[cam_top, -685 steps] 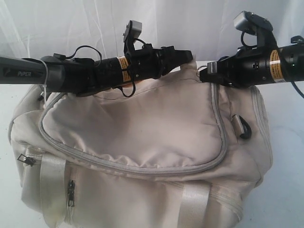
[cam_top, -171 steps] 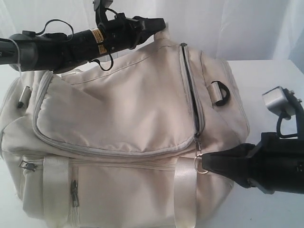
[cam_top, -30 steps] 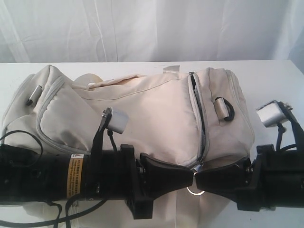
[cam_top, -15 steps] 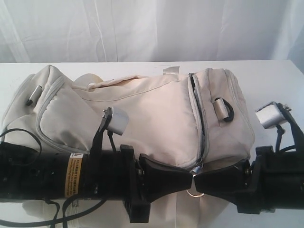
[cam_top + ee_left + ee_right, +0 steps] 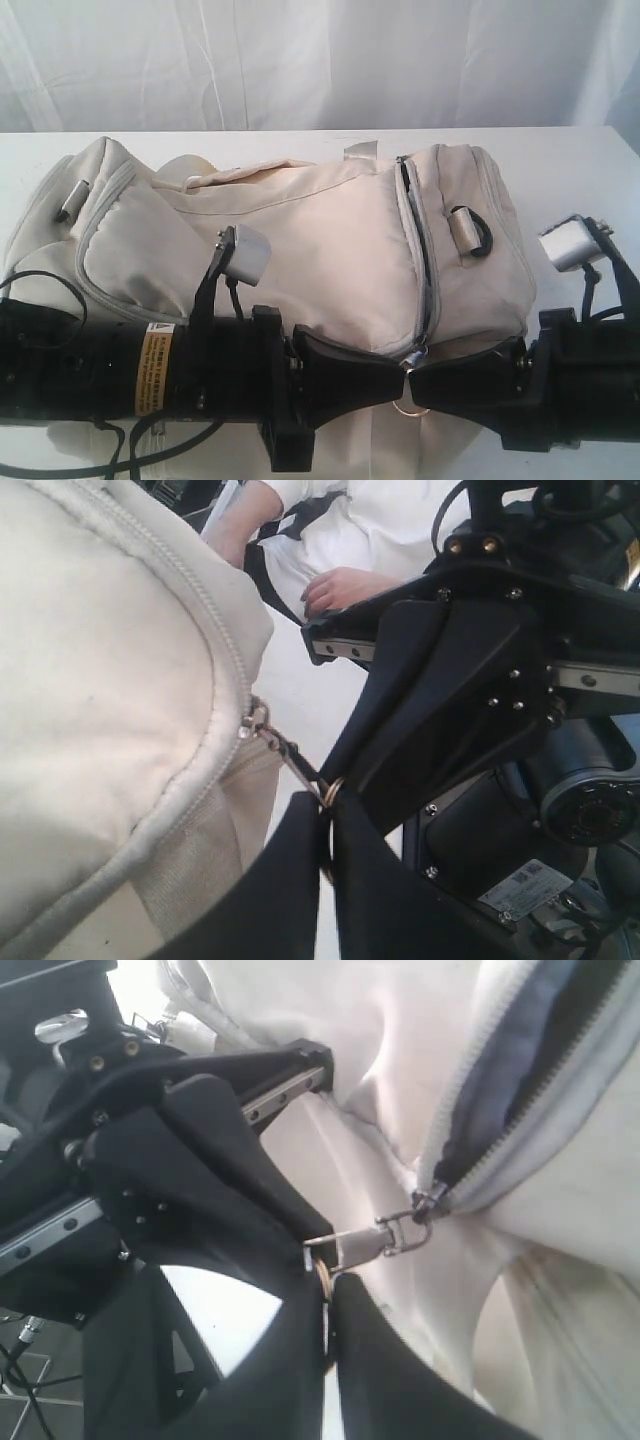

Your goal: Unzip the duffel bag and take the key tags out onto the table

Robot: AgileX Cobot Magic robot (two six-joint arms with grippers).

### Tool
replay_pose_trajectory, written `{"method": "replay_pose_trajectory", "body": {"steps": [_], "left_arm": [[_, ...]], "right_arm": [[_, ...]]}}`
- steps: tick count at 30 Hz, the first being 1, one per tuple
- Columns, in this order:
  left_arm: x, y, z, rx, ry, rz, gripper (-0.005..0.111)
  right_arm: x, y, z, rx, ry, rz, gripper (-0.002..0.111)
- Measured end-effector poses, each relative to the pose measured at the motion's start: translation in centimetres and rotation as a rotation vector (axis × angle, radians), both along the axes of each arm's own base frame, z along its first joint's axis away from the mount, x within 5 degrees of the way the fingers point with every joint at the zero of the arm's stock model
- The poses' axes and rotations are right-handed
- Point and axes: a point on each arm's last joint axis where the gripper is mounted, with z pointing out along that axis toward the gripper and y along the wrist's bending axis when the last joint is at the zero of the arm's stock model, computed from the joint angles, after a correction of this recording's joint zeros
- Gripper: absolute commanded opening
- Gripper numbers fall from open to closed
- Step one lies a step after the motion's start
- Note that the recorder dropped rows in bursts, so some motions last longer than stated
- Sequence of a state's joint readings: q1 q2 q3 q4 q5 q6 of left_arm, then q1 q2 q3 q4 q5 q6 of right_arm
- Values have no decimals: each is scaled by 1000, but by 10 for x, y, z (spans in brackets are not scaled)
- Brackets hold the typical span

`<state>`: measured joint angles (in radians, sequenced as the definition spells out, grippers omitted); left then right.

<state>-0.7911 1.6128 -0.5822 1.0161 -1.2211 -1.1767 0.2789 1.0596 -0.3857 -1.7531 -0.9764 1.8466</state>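
Pinching the zipper pull (image 5: 362, 1244), the left pincer (image 5: 327, 820) and right pincer (image 5: 326, 1305) are both closed; the duffel bag (image 5: 300, 240) is partly unzipped, key tags not yet out.

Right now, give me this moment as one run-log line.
left gripper: shut on zipper pull | right gripper: shut on zipper pull | duffel bag: zipper partly open | key tags: not in view

— Any writing to read here?
— None legible. The left arm (image 5: 60, 365) carries an orange-yellow warning label (image 5: 152, 368) with a triangle sign, but its print is too small to read.
— Anything else?
— A white code sticker (image 5: 520, 886) on the right arm (image 5: 590, 810), also unreadable.
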Motion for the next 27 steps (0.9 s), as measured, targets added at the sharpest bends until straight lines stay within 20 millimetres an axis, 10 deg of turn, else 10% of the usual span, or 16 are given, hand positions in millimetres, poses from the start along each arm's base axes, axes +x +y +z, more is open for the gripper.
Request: {"method": "replay_pose_trajectory", "body": {"steps": [10, 27], "left_arm": [[-4, 0, -3, 30, -26, -46, 41], [-6, -1, -3, 28, -50, -56, 42]], "right_arm": [[1, 2, 5, 70, 12, -26, 0], [2, 3, 7, 93, 17, -32, 0]]}}
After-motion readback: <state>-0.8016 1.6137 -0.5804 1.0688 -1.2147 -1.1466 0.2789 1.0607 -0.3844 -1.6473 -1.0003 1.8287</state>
